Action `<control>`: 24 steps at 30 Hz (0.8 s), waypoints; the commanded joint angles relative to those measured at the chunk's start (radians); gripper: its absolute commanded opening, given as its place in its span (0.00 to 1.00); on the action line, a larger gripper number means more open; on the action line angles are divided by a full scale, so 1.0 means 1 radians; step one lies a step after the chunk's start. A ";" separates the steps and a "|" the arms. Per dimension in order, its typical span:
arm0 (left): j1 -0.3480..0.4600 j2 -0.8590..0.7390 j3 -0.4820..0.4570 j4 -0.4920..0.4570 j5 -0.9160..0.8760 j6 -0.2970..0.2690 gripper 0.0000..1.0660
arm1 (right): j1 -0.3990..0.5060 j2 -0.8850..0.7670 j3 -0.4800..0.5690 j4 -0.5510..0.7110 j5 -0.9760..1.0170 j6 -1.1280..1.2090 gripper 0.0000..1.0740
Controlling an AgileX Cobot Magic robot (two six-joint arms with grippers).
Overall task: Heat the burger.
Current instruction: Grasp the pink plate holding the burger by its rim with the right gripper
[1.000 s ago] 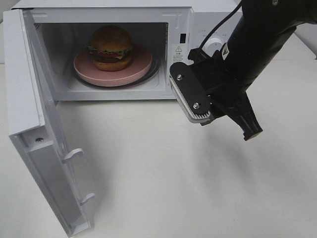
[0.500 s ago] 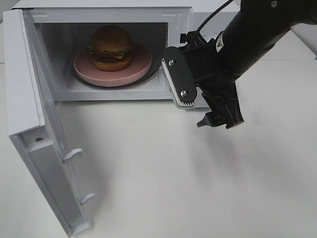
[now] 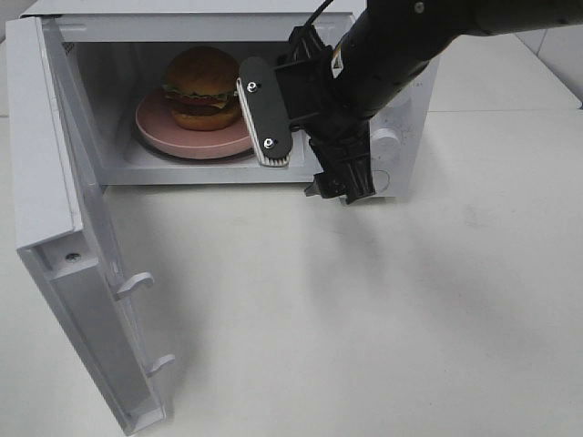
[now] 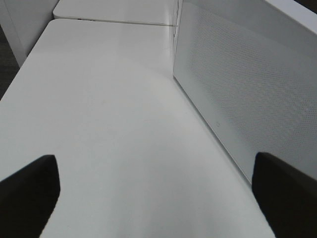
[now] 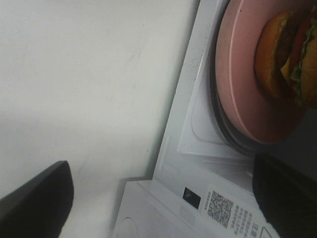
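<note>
The right gripper (image 3: 299, 168) hangs at the front of the microwave (image 3: 383, 55), at the mouth of the cooking chamber on its control-panel side. Its jaws are spread wide with nothing between them: one flat black pad with a ribbed white edge stands in front of the opening, and the other dark finger points down over the lower front edge of the microwave. The black arm behind it slants up and away across the control panel, covering most of it; one white knob (image 3: 384, 142) shows just below the arm.

From the right wrist camera, both dark fingertips (image 5: 34, 198) sit far apart at the edges of the picture, framing the microwave's sill, a small code sticker (image 5: 218, 207) and the edge of the pink plate (image 5: 237, 84).

The burger (image 3: 202, 86) sits inside the microwave, on the pink plate, toward the back of the chamber. Its bun is glossy brown, with green lettuce and a dark patty showing. The nearest pad is just in front of the plate's rim, and I cannot tell whether it touches.

The microwave door (image 3: 86, 273) is swung fully open on the side away from the knob, with its two latch hooks facing out over the white tabletop (image 3: 410, 319).

The left gripper (image 4: 158, 188) is away from all this. Its wrist camera shows its jaws wide, empty, over bare tabletop beside the perforated open door of the microwave.
</note>
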 commanded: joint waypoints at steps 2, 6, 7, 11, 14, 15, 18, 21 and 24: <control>0.003 -0.016 0.001 -0.007 -0.002 0.000 0.92 | 0.012 0.050 -0.047 -0.008 -0.006 0.016 0.86; 0.003 -0.016 0.001 -0.007 -0.002 0.000 0.92 | 0.012 0.111 -0.108 -0.008 -0.009 0.069 0.85; 0.003 -0.016 0.001 -0.007 -0.002 0.000 0.92 | 0.012 0.141 -0.139 -0.008 -0.009 0.101 0.84; 0.003 -0.016 0.001 -0.007 -0.002 0.000 0.92 | 0.012 0.186 -0.186 -0.010 -0.009 0.114 0.83; 0.003 -0.016 0.001 -0.007 -0.002 0.000 0.92 | 0.012 0.224 -0.225 -0.010 -0.008 0.114 0.83; 0.003 -0.016 0.001 -0.007 -0.002 0.000 0.92 | 0.012 0.248 -0.251 -0.010 -0.006 0.114 0.82; 0.003 -0.016 0.001 -0.007 -0.002 0.000 0.92 | 0.012 0.285 -0.292 -0.010 -0.005 0.114 0.81; 0.003 -0.016 0.001 -0.007 -0.002 0.000 0.92 | 0.012 0.297 -0.307 -0.010 -0.005 0.114 0.81; 0.003 -0.016 0.001 -0.007 -0.002 0.000 0.92 | 0.012 0.344 -0.362 -0.010 -0.003 0.114 0.81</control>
